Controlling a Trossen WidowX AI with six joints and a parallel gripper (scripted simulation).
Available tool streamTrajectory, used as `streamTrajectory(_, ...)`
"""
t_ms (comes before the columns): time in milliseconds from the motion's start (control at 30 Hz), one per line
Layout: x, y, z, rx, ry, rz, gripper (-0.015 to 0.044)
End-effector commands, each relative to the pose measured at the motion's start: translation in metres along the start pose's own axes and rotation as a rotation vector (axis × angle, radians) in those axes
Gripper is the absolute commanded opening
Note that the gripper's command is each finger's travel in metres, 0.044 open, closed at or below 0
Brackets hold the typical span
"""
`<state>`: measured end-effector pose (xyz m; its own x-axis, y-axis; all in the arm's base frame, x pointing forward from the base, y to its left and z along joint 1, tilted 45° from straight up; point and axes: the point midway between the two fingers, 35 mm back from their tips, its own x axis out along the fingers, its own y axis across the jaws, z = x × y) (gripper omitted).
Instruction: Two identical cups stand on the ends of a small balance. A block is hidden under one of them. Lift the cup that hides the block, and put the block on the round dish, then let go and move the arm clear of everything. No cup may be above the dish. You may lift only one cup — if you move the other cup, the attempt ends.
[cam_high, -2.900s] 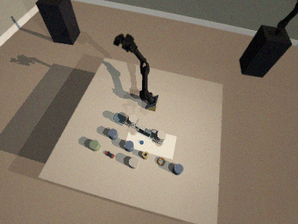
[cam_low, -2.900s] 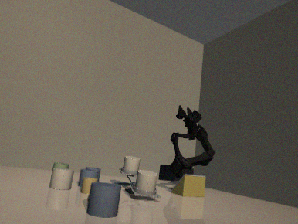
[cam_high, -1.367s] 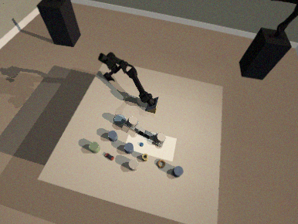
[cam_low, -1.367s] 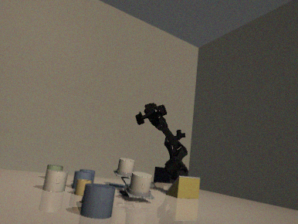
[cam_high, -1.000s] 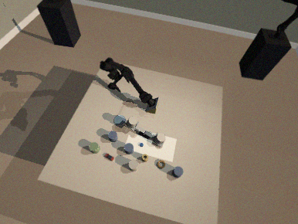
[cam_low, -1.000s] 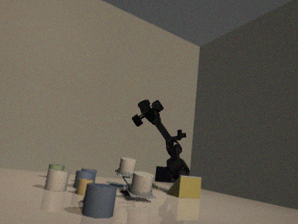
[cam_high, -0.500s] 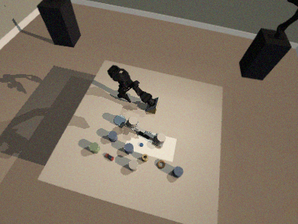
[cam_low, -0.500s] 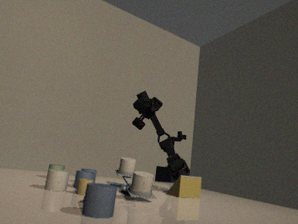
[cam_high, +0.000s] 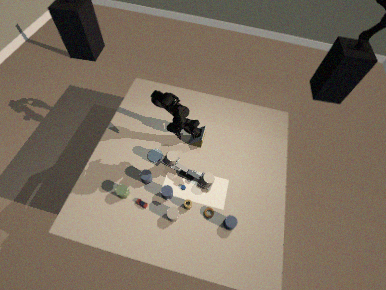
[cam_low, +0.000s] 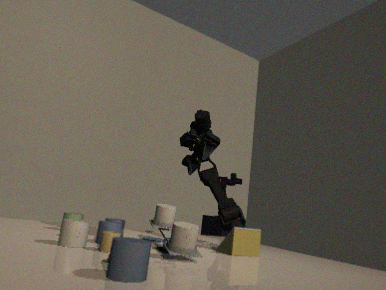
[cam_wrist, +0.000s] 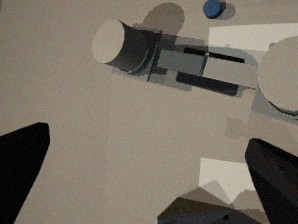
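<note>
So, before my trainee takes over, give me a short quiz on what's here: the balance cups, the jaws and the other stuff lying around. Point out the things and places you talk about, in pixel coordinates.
1. Multiple choice: which balance cup sits lower in the exterior view?
A) the nearer cup (cam_high: 209, 179) (cam_low: 184, 236) (cam_wrist: 285, 75)
B) the farther cup (cam_high: 171, 158) (cam_low: 165, 214) (cam_wrist: 109, 41)
C) neither, they are level

2. True or false: the jaws are shut on a cup.

3. Short answer: what colour is the leftmost cylinder (cam_high: 122, 191) (cam_low: 73, 216) in the top view?

Key: 1. A; 2. false; 3. green
</note>
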<state>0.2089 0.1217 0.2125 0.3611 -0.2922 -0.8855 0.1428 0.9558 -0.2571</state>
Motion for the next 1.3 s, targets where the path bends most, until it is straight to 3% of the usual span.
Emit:
streamTrajectory(0, 0.018, 0.009, -0.011, 0.0, -0.019, -0.125, 0.044)
streamTrajectory(367, 0.051, 0.03, -0.036, -0.02, -0.223, -0.389, 0.044)
streamTrajectory(667, 0.064, 0.043, -0.052, -0.067, -0.445, -0.48, 0.044)
streamTrajectory(867, 0.065, 0.044, -0.051, -0.083, -0.43, -0.489, 0.044)
streamTrajectory(1267, 0.097, 0.061, -0.035, -0.365, -0.152, -0.582, 0.044)
